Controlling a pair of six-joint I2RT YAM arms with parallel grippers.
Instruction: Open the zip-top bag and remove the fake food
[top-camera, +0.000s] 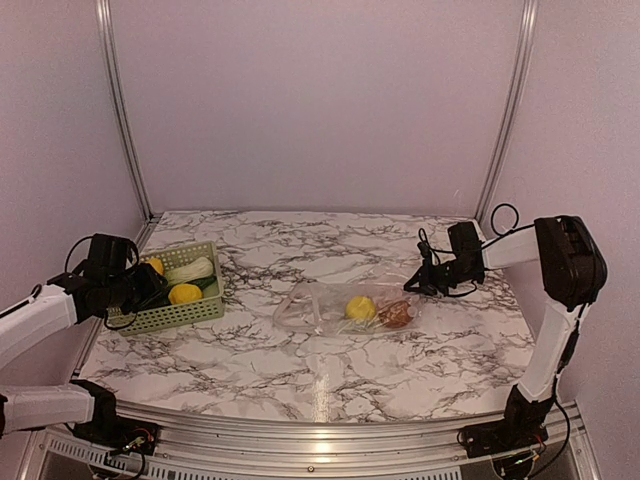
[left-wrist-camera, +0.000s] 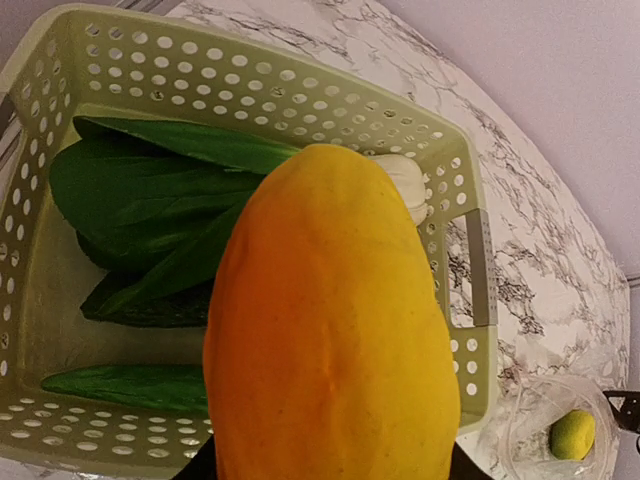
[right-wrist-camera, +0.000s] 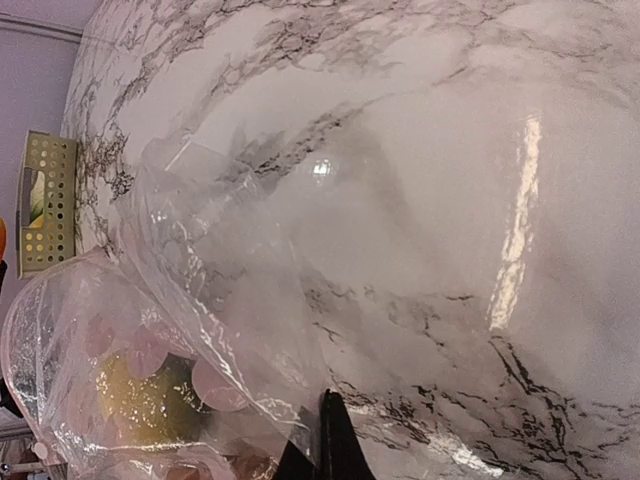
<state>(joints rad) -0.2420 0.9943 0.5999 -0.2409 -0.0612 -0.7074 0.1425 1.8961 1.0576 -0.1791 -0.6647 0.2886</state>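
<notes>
Left gripper (top-camera: 148, 285) is clamped on a big yellow-orange toy fruit (left-wrist-camera: 330, 320), right above the pale green basket (left-wrist-camera: 470, 330) with the leafy veg (left-wrist-camera: 150, 200) in it. Right gripper (top-camera: 415, 283) pinches the right edge of the zip-top bag (top-camera: 320, 305), which lies mid-table, a yellow piece (top-camera: 360, 307) and a brown one (top-camera: 396, 316) inside.

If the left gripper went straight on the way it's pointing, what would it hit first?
Probably the green leafy vegetable in the basket, through the yellow-orange fruit the left gripper holds; depth unclear.
</notes>
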